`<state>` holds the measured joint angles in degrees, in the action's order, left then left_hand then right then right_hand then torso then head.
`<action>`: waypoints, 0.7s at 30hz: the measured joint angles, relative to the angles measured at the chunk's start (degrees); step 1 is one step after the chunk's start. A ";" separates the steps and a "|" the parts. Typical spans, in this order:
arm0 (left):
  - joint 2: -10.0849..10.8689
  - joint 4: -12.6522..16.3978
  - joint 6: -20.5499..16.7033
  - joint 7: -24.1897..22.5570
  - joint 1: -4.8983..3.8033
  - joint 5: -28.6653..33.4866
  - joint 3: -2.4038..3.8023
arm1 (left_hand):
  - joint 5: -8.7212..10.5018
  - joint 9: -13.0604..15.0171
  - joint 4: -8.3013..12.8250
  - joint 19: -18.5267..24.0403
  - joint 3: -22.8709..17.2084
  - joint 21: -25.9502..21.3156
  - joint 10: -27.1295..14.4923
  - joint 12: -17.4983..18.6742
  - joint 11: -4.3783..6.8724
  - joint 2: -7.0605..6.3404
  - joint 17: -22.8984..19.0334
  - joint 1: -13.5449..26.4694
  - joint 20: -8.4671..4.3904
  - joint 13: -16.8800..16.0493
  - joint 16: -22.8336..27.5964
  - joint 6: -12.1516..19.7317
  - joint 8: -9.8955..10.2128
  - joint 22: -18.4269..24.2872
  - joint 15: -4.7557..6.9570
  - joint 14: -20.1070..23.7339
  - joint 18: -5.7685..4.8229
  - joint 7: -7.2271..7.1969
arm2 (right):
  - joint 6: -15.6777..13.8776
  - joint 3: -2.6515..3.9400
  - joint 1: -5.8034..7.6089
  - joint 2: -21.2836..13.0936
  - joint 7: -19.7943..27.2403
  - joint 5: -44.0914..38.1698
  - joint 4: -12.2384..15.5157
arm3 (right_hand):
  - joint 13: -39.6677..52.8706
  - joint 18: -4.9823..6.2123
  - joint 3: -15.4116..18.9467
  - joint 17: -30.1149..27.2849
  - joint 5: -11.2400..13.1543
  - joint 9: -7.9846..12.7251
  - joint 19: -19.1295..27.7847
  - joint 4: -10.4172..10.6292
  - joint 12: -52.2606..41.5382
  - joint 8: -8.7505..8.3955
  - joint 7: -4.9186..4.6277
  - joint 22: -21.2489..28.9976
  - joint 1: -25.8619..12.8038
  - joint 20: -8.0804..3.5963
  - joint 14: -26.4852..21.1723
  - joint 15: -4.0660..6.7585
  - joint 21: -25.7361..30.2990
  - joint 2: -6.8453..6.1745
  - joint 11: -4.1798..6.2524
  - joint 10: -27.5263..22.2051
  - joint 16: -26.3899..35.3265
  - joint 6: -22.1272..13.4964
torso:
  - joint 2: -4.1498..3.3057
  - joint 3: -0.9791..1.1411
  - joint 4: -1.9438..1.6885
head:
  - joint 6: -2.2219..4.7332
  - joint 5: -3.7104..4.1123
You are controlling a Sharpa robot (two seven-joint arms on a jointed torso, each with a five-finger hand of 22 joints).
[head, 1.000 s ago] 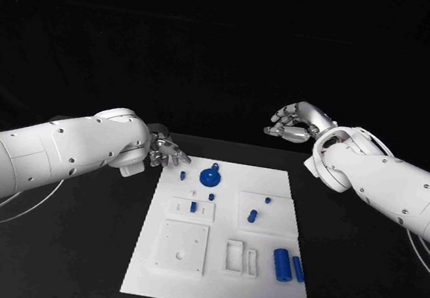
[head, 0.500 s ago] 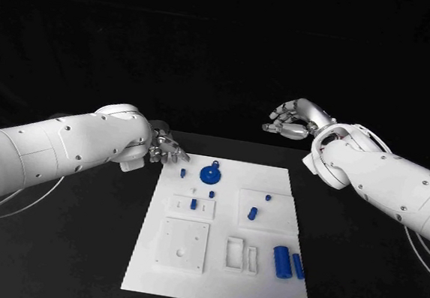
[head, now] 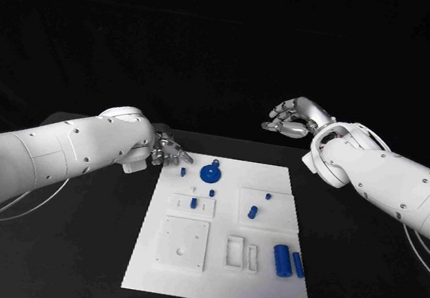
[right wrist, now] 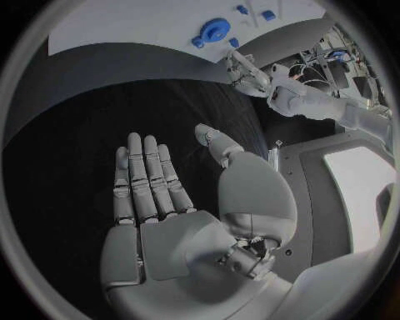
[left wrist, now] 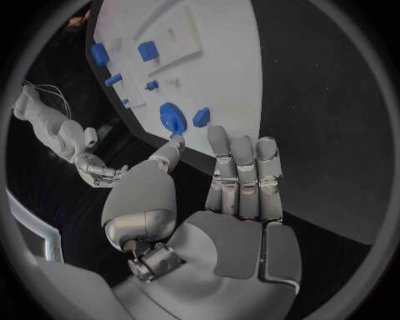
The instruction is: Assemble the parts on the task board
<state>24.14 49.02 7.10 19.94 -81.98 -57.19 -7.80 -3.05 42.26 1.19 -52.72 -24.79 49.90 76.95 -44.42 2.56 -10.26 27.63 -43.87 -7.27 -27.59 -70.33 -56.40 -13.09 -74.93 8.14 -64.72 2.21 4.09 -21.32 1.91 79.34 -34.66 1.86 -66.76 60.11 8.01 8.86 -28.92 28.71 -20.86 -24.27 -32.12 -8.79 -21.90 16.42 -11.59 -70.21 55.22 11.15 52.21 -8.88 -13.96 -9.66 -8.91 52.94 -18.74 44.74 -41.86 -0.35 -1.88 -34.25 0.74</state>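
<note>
Head view is showing my left hand (head: 168, 149) hovering spread and empty beside the task board (head: 218, 290) on the desk, nearing the blue gear (head: 210, 175): probably light, rigid, best pinched by its rim.

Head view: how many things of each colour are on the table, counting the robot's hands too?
Blue parts: 8
White task board: 1
Silver hands: 2, the left hand and the right hand
Total: 11

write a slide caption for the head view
Both robot hands open and empty: left robot hand at the task board far corner near the blue gear, right robot hand raised beyond it.
</note>
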 measured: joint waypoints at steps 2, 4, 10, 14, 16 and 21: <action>-0.16 -0.06 0.30 -0.10 0.08 0.01 -0.03 | 0.00 -0.01 0.00 0.12 0.00 0.00 0.00 0.00 0.00 0.00 0.00 0.00 -0.12 0.00 0.00 0.00 0.00 0.00 0.00 0.00 0.00 0.00 | 0.00 0.00 0.00 0.00 0.00 0.04 -0.03 | 0.00 0.00 0.00 0.00 0.00 0.00 0.00 0.00 0.00 0.00 0.00 0.00 0.00 0.00 -0.12 -0.12 0.00 0.00 0.00 0.00 0.00 0.00 | 0.00 -0.02 0.00 | -0.08 0.03; -0.34 -0.16 0.56 -0.17 0.16 0.02 -0.06 | 0.00 -0.08 0.00 0.42 0.00 0.00 0.00 0.00 0.00 0.00 0.00 0.00 0.00 0.00 0.00 0.00 0.00 0.00 -0.15 0.15 -0.01 0.00 | 0.01 -0.01 0.00 0.02 0.00 0.07 -0.04 | -0.05 0.00 0.00 0.00 0.00 0.00 0.00 0.00 0.00 0.00 0.00 0.00 0.00 0.00 -0.17 -0.16 0.00 0.00 0.00 0.00 0.00 0.00 | 0.00 -0.02 -0.01 | -0.15 0.06; -0.88 -0.58 1.37 -0.47 0.56 0.13 -0.11 | 0.00 -0.05 0.00 0.41 0.00 0.00 -0.19 0.00 -0.19 0.00 0.01 0.00 0.00 0.00 0.00 0.00 -0.07 0.01 -0.21 0.21 -0.01 0.00 | 0.00 -0.01 0.00 0.24 0.01 0.16 -0.16 | -0.13 0.00 0.00 0.00 0.00 0.00 0.00 0.00 0.00 0.00 0.20 -0.01 0.00 0.00 -0.17 -0.17 0.00 0.00 0.00 0.00 0.00 -0.20 | -0.03 -0.02 -0.02 | -0.36 0.08; -0.91 -0.71 1.74 -0.68 0.59 0.24 -0.11 | 0.00 -0.15 0.00 0.41 0.00 0.00 -0.19 0.00 -0.19 0.00 0.01 0.00 0.00 0.00 0.00 0.00 -0.07 0.01 -0.22 0.21 -0.01 -0.01 | 0.00 -0.01 0.00 0.30 0.02 0.19 -0.25 | -0.19 0.00 0.00 -0.05 0.00 0.06 0.00 0.00 0.00 0.00 0.19 -0.08 0.00 0.00 -0.17 -0.17 0.00 0.00 -0.21 -0.21 0.00 -0.22 | -0.01 -0.02 -0.02 | -0.40 0.08; -0.90 -0.71 1.99 -0.76 0.59 0.33 -0.11 | 0.00 -0.26 0.00 0.41 0.00 0.00 -0.19 0.00 -0.19 0.19 0.01 -0.19 0.00 0.00 0.00 0.00 -0.07 0.01 -0.22 0.21 -0.01 -0.01 | 0.00 -0.01 0.00 0.30 0.02 0.21 -0.28 | -0.19 0.00 0.00 -0.05 0.00 0.06 0.00 0.00 0.00 0.00 0.19 -0.08 0.00 0.00 -0.17 -0.17 0.00 0.00 -0.21 -0.21 0.00 -0.22 | 0.02 -0.02 -0.03 | -0.42 0.11; -0.84 -0.67 2.70 -0.89 0.61 0.52 -0.16 | 0.00 -0.32 0.13 0.41 0.09 0.00 -0.19 0.00 -0.19 1.35 0.01 -1.35 0.00 -0.01 0.00 -0.01 -0.20 0.02 -0.21 0.22 -0.01 -0.01 | 0.00 -0.01 -0.01 0.30 0.02 0.23 -0.30 | -0.24 0.00 0.00 -0.05 0.00 0.06 -0.01 0.00 0.00 0.00 0.19 -0.08 0.00 0.00 -0.17 -0.17 0.00 0.00 -0.21 -0.21 0.00 -0.22 | 0.07 -0.02 -0.08 | -0.52 0.17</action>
<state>23.30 48.35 9.79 19.06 -81.37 -56.68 -7.96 -3.05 41.94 1.32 -52.31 -24.70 49.90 76.76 -44.42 2.37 -8.91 27.64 -45.22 -7.27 -27.59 -70.33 -56.41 -13.28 -74.92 7.93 -64.50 2.20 4.08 -21.32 1.91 79.34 -34.36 1.88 -66.53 59.81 7.76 8.86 -28.92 28.67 -20.86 -24.22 -32.13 -8.79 -21.90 16.42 -11.40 -70.29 55.22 11.15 52.04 -9.05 -13.96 -9.66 -9.11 52.73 -18.74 44.52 -41.79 -0.37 -1.97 -34.77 0.91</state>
